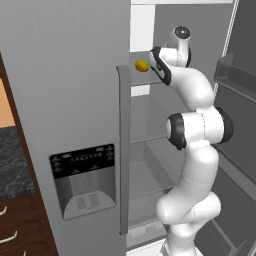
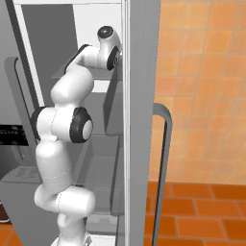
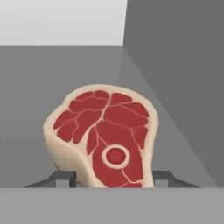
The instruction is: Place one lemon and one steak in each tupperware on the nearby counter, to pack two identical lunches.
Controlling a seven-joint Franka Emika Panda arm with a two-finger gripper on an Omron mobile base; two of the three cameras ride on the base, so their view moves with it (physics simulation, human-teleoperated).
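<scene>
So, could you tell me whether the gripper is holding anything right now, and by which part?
The gripper has its fingertips on either side of the steak's lower end on the fridge shelf; whether it grips yet cannot be told.

raw red steak (image 3: 105, 135): marbled flesh, cream fat rim, matt, smooth | small yellow lemon (image 1: 142, 66): smooth, faint sheen | tall grey fridge door (image 1: 65, 90): flat matt metal look | orange tiled wall (image 2: 206, 86): matt ceramic | black-grey speckled stone counter (image 1: 15, 160): mottled finish
</scene>
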